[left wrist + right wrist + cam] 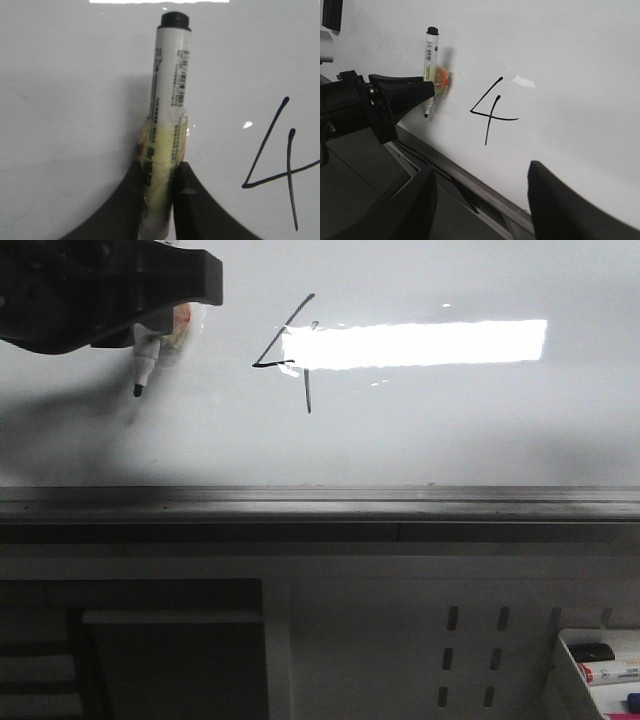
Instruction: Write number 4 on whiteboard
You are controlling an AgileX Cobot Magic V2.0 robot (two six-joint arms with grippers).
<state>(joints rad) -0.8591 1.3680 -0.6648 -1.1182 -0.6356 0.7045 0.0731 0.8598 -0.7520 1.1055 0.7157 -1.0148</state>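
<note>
Marker [167, 100] is pinched by left end effector [159, 185], tip off the whiteboard [450, 430], beside the number 4 [290, 350] drawn mid-board. Right end effector [480, 200] is held spread, empty.

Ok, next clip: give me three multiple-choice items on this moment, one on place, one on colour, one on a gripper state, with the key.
1. Where is the 4 relative to the marker in the front view?
A. To its right
B. To its left
C. Hidden behind it

2. What colour are the strokes of the 4?
A. Red
B. Blue
C. Black

3. What is the left gripper doing?
A. Open and empty
B. Shut on the marker
C. Out of view

Key: 1 A, the figure sits on the whiteboard right of the marker tip. 2 C, thin black lines in all three views. 3 B, both fingers press the taped barrel, while the right gripper is open and empty.
</note>
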